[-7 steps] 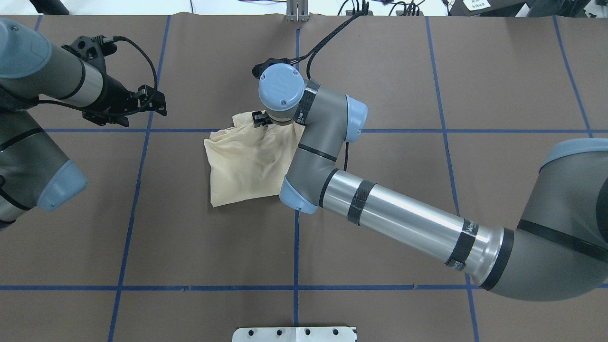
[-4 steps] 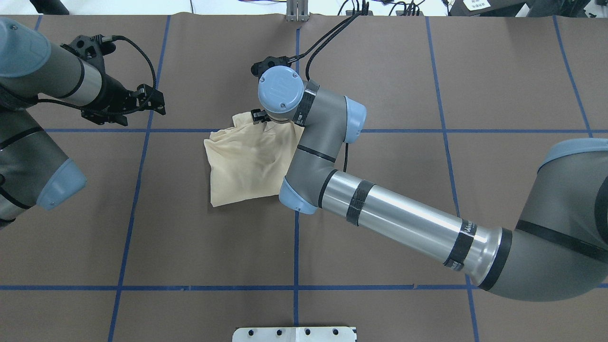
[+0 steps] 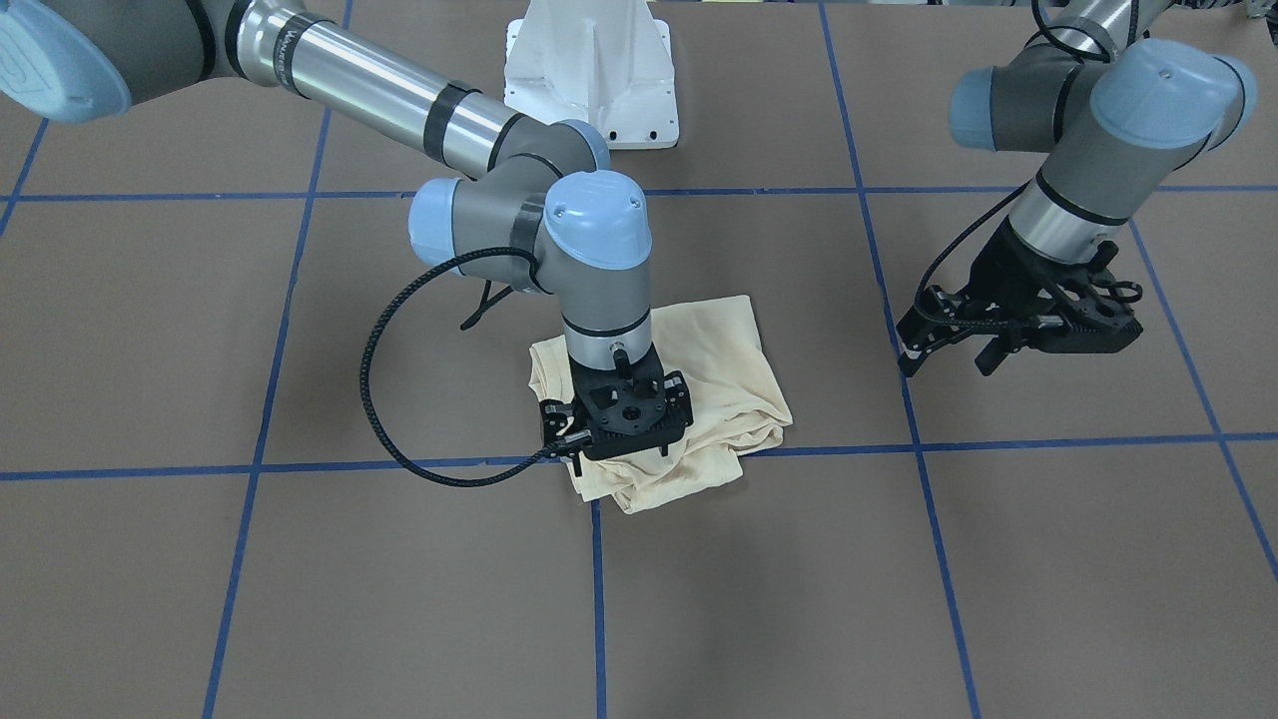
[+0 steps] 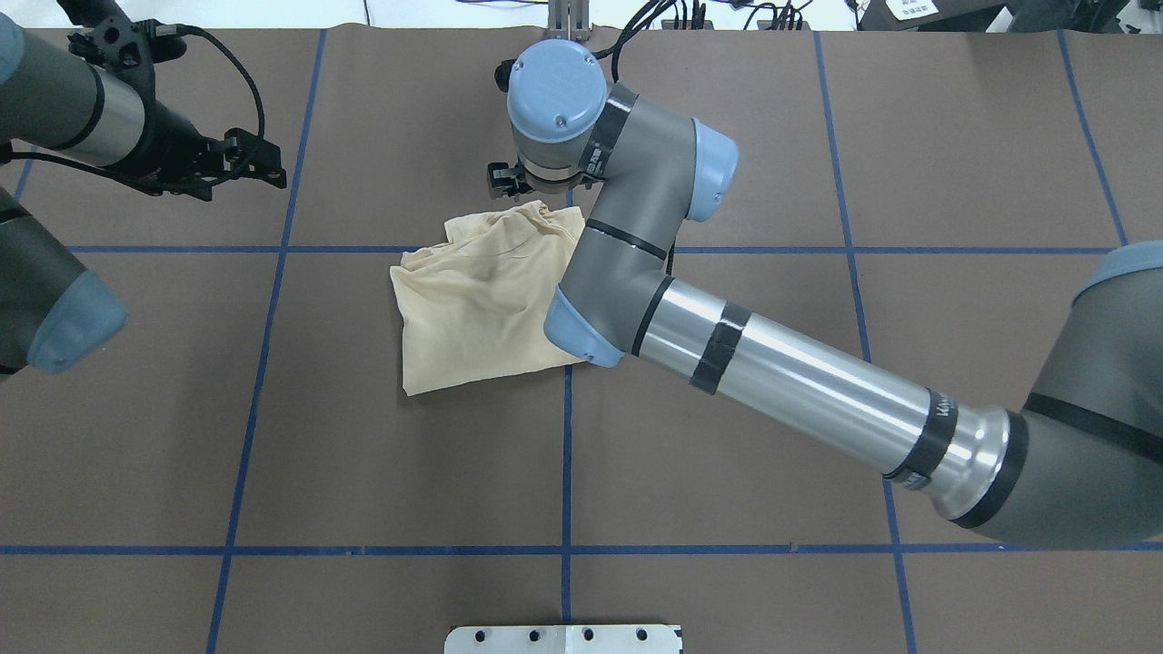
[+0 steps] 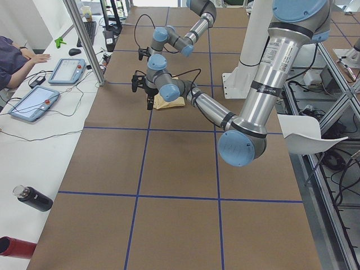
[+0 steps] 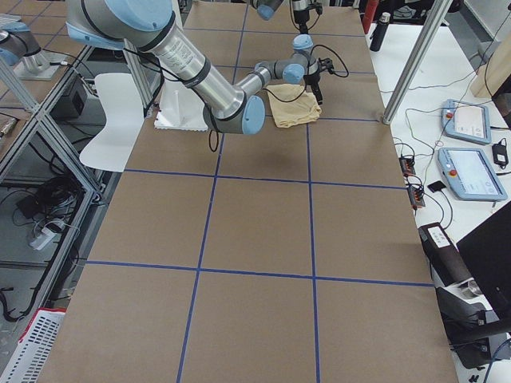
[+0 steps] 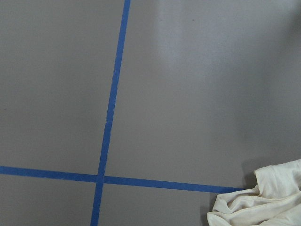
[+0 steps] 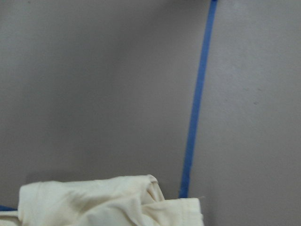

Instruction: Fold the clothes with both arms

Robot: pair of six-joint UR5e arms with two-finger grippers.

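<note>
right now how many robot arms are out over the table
2. The right arm reaches to the middle, its wrist above the far edge of the shirt; the left arm is off to the left, apart from it.

A brown tabletop (image 4: 363, 472) is crossed by blue tape lines (image 4: 565, 472). A white pedestal base (image 3: 589, 70) is set at one tabletop edge. Past the opposite edge, a screen pendant (image 5: 34, 104) and a black bottle (image 5: 34, 198) are laid, and a person's sleeve (image 5: 11, 53) is seen.

I see the right gripper (image 3: 619, 444) hanging at the folded T-shirt's (image 3: 734, 364) edge nearest the camera. The left gripper (image 3: 947, 361), fingers spread, hovers well apart from the T-shirt.
</note>
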